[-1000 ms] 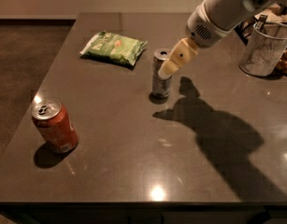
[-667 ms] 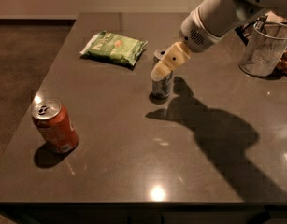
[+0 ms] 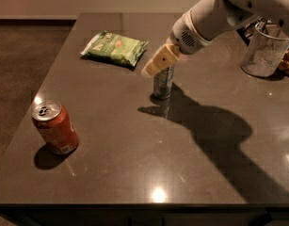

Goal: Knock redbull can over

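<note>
The redbull can (image 3: 163,84) stands upright near the middle of the dark table, its silver-and-blue body showing below my gripper. My gripper (image 3: 158,62), with its cream-coloured fingers, is in front of the can's top and hides it. The white arm comes in from the upper right.
An orange-red soda can (image 3: 54,126) stands at the left front of the table (image 3: 134,164). A green snack bag (image 3: 116,48) lies at the back left. A metal mesh cup (image 3: 265,51) stands at the right back edge. The arm's shadow falls right of the can.
My gripper has moved left and slightly down, from beside the can's top right to over its top. The can still stands upright in the same place.
</note>
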Action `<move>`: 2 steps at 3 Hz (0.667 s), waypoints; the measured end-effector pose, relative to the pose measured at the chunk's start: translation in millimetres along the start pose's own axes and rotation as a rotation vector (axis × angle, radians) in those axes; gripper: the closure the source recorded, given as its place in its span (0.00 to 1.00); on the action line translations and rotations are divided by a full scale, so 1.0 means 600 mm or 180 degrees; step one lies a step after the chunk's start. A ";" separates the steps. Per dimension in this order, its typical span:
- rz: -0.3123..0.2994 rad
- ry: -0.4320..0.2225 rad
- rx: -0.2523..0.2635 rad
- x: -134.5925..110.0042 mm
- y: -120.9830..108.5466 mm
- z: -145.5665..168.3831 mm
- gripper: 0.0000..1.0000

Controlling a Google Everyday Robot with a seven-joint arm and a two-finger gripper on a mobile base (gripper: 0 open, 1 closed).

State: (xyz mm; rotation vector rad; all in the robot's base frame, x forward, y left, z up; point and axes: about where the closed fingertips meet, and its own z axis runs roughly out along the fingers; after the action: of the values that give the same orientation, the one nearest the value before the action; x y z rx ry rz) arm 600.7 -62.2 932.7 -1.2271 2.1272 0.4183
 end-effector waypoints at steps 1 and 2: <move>0.0107 -0.0047 0.0052 0.012 -0.006 -0.010 0.41; 0.0172 -0.0005 0.0194 0.015 -0.020 -0.042 0.73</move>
State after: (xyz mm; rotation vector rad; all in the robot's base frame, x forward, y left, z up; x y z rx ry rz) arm 598.9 -88.1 946.0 -1.1368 2.1599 0.3748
